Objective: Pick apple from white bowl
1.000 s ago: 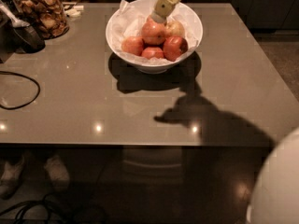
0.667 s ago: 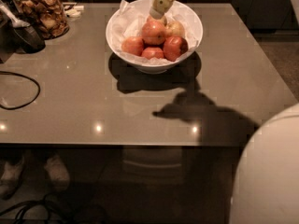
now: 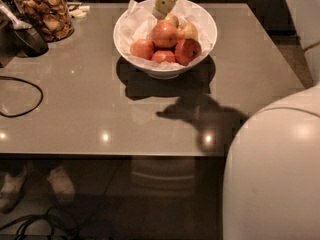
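Gripper hovers over the far side of the white bowl on a grey table, just above the pinkish-red apple topping the pile. It clasps nothing. A snack jar stands well apart.

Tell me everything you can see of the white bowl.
The white bowl is wide, round and glossy, lined with crinkled white paper that sticks up past its rim. It stands upright on the grey table, toward the far edge. About six apples are heaped inside, the pinkish-red apple on top. The end effector hangs over its far rim, close above the fruit.
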Motion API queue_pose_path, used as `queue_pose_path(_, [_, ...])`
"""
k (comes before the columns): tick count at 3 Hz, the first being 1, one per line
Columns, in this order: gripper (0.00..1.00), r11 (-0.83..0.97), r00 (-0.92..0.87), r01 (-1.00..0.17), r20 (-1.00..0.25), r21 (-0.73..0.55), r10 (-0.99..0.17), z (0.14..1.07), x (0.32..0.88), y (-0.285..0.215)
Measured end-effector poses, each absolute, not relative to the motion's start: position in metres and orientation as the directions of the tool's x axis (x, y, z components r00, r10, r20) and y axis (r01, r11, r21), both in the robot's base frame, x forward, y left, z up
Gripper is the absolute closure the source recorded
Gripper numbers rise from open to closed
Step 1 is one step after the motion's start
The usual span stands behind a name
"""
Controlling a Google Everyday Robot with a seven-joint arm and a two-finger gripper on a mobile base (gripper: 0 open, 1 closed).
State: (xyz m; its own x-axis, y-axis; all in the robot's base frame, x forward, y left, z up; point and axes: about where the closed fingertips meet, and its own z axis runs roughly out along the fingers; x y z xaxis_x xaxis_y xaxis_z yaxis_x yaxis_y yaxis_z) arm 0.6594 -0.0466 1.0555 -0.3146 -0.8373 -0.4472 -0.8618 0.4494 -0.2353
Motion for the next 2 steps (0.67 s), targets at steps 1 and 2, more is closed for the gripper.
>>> queue_pose_path(1, [0.01,0.44,-0.311,-0.867,-0.436,-0.234,-0.845,1.0477,0.6652,-0.0413])
queue_pose_path(2, [0.01,0.436,-0.314,-0.869,-0.423,-0.233,-0.85,1.0396,0.6685,-0.0417])
